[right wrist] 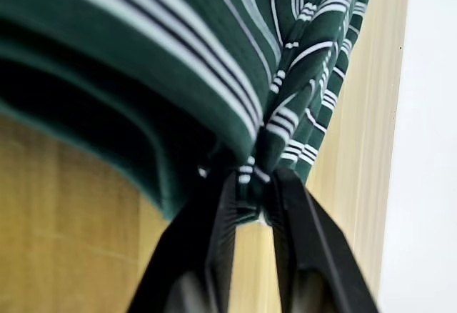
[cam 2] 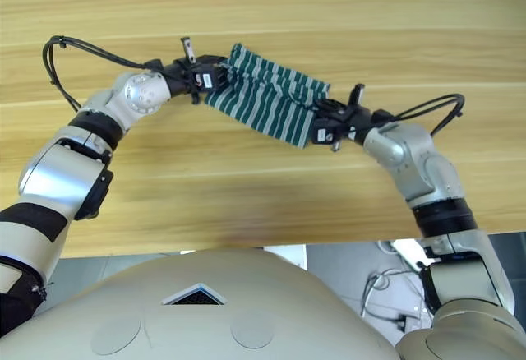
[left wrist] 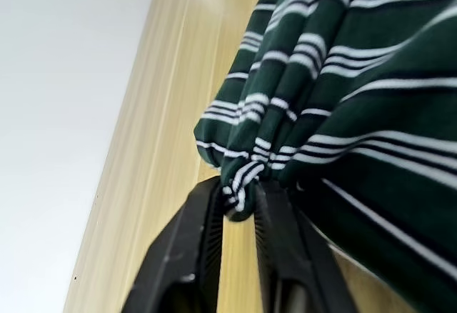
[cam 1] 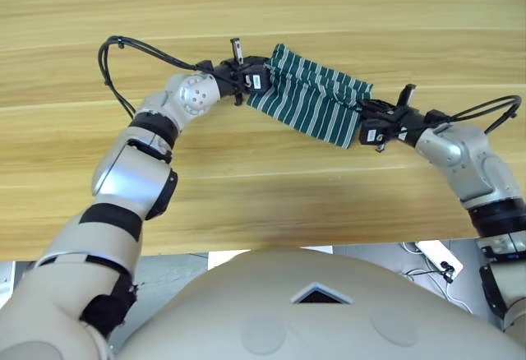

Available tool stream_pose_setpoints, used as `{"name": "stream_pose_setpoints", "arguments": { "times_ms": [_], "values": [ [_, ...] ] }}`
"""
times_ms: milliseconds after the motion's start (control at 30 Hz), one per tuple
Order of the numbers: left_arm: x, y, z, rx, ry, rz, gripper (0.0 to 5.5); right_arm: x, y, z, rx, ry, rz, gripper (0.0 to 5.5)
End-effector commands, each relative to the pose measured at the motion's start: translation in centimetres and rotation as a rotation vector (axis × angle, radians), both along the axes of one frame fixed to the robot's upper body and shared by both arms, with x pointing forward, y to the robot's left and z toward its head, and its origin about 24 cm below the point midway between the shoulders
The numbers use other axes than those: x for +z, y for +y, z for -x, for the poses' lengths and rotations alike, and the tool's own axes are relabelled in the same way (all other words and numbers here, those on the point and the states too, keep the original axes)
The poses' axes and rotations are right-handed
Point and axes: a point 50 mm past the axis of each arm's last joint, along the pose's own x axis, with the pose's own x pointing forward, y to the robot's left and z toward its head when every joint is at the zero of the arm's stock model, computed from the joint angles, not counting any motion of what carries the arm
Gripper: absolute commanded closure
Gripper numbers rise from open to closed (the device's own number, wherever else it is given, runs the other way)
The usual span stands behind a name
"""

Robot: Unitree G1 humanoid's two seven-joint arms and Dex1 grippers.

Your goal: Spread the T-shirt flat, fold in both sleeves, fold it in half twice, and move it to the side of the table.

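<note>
The left gripper [left wrist: 241, 199] has its two black fingers [left wrist: 203, 234] nearly closed, pinching a bunched corner of striped cloth between them. The right gripper [right wrist: 251, 181] is closed the same way on the opposite corner, with a narrow fold of fabric squeezed between its fingers [right wrist: 307, 249].

Between them hangs the T-shirt [cam 1: 308, 97], dark green with thin white stripes, folded down to a small, thick rectangle. It stretches at a slant from the left gripper [cam 1: 246, 80], which is farther from the robot, to the right gripper [cam 1: 367, 122], which is nearer. It sits over the middle of the light wooden table [cam 1: 263, 15]. From the wrist views the folded layers sag in curves beside the fingers. Whether the lowest layer touches the wood cannot be told.

A black cable [cam 1: 115, 56] loops out from the left wrist, and another [cam 1: 493, 105] arcs from the right wrist. Both lie apart from the shirt. Past the table's near edge, low on the robot's right, a white device with cords [cam 1: 434, 255] lies on the floor.

The gripped corners are hidden between the fingers. The sleeves and neckline are folded out of sight, and both wrist views cut off most of the shirt.
</note>
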Motion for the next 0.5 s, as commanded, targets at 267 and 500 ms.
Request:
{"name": "stream_pose_setpoints", "arguments": {
  "times_ms": [267, 500],
  "values": [
    [6.2, 0.5, -3.3, 0.245, -0.133, 0.501, 3.75, 1.8, -4.0, -2.2, -0.434, -0.049, -0.258, 2.92],
    [3.6, 1.4, -0.9, 0.062, -0.061, 0.337, 3.75, 3.8, -4.1, -4.2, -0.554, -0.132, -0.432, 1.69]
  ]
}}
